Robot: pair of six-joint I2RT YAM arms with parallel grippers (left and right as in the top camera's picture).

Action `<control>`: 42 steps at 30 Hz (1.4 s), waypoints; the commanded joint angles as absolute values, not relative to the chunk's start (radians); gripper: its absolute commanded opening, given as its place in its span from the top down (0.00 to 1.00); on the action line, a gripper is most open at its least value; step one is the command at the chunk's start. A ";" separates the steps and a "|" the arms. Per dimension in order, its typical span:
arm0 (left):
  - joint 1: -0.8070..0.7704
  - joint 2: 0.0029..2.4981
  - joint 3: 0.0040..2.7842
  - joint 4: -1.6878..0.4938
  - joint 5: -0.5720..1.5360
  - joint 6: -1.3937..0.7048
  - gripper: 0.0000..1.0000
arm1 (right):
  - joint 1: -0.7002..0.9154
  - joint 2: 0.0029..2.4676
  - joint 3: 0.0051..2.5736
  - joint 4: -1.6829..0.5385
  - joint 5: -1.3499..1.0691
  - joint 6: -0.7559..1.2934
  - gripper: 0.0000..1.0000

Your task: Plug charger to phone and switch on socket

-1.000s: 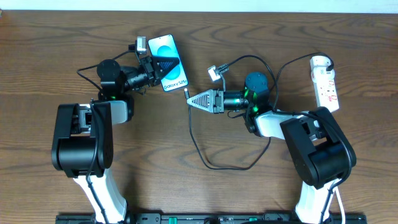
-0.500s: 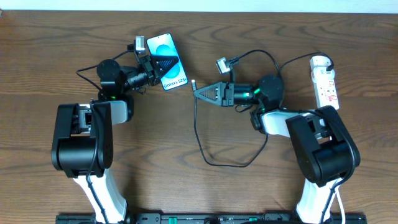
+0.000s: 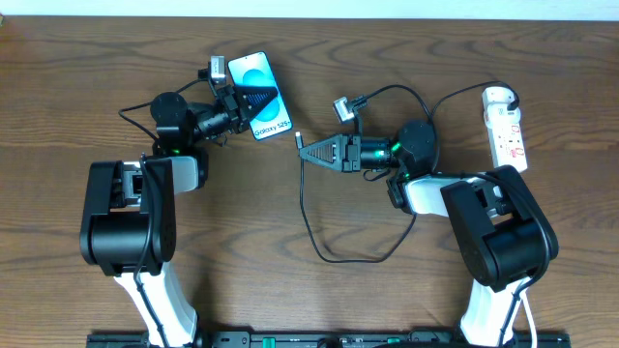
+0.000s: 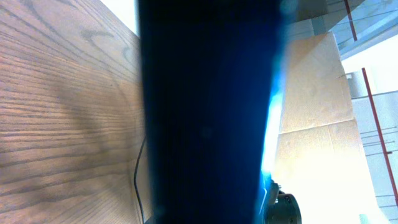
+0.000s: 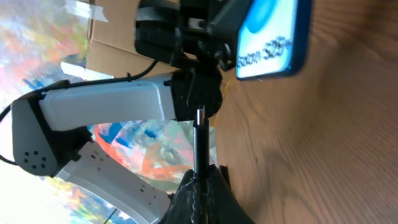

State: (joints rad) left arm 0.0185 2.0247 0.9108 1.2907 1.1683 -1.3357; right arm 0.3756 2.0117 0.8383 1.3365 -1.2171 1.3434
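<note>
The phone (image 3: 261, 95), light-blue screen with "Galaxy S25" text, is held above the table by my left gripper (image 3: 259, 101), which is shut on its lower half. In the left wrist view the phone's dark body (image 4: 205, 112) fills the middle of the frame. My right gripper (image 3: 306, 150) is shut on the charger cable (image 3: 308, 208) near its connector tip (image 3: 298, 138). The tip points toward the phone's lower end with a small gap between them. In the right wrist view the connector (image 5: 200, 134) sticks up from the shut fingers (image 5: 199, 180) toward the phone (image 5: 273, 37). The socket (image 3: 506, 126) lies at the far right.
The black cable loops on the table in front of the right arm (image 3: 363, 253). The socket's thick white cord (image 3: 527, 290) runs down the right side. A thin cable (image 4: 138, 180) shows beside the phone in the left wrist view.
My right gripper drew back to the right from the phone with the connector, then moved a little left and back toward me. The left gripper and phone have stayed still.
</note>
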 commanded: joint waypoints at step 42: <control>-0.004 2.018 0.932 1.331 1.198 -1.348 0.93 | 0.451 2.146 0.916 1.386 -1.210 1.299 0.99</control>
State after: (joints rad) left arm -0.0059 2.0247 0.9108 1.3132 1.1767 -1.3434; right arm 0.4484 2.1422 0.9012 1.3918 -1.2320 1.3014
